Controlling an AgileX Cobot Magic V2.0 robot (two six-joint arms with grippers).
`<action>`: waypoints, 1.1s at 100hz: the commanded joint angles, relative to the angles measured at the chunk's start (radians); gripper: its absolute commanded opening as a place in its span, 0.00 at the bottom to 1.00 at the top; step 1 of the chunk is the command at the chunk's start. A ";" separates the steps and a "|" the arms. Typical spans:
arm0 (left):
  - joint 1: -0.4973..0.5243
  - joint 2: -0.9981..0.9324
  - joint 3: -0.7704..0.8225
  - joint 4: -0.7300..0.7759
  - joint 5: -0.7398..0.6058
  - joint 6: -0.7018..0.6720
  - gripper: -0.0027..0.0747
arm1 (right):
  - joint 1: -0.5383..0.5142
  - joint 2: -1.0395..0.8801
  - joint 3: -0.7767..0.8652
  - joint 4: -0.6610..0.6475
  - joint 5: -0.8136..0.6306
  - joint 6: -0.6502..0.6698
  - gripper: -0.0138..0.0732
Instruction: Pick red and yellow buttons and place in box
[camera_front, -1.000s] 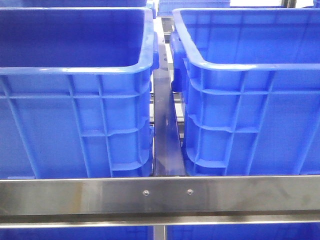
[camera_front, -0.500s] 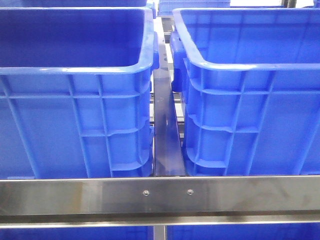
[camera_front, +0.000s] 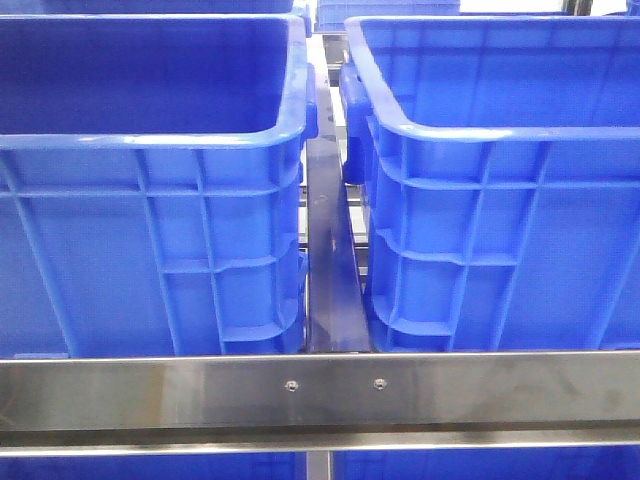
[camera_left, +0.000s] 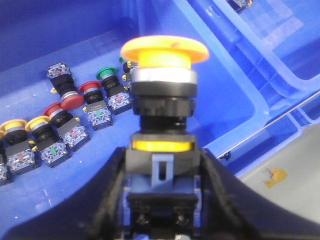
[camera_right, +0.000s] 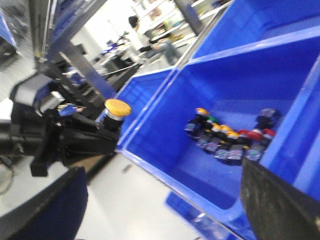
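My left gripper (camera_left: 164, 161) is shut on a yellow button (camera_left: 164, 75), clamping its grey-blue block end with the orange-yellow cap pointing away. It hangs over a blue crate (camera_left: 60, 40) whose floor holds several loose buttons: red (camera_left: 71, 101), yellow (camera_left: 40, 122) and green (camera_left: 107, 74). The right wrist view shows that same held yellow button (camera_right: 118, 107) beside the crate's rim (camera_right: 150, 164), with the button cluster (camera_right: 230, 137) inside. My right gripper (camera_right: 165, 210) is open and empty, over a pale surface. Which crate is the box I cannot tell.
The front view shows only two tall blue crates, left (camera_front: 150, 140) and right (camera_front: 480, 130), behind a steel rail (camera_front: 320, 390); no gripper appears there. A second crate (camera_left: 280, 45) adjoins the first. A grey surface with a yellow scrap (camera_left: 276, 176) lies beside it.
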 joint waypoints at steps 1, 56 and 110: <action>-0.007 -0.006 -0.026 -0.008 -0.064 -0.001 0.01 | 0.038 0.072 -0.072 0.095 0.038 0.007 0.89; -0.007 -0.006 -0.026 -0.008 -0.064 0.002 0.01 | 0.568 0.527 -0.397 0.199 -0.143 0.023 0.89; -0.007 -0.006 -0.026 -0.008 -0.064 0.002 0.01 | 0.739 0.767 -0.678 0.206 -0.150 0.082 0.89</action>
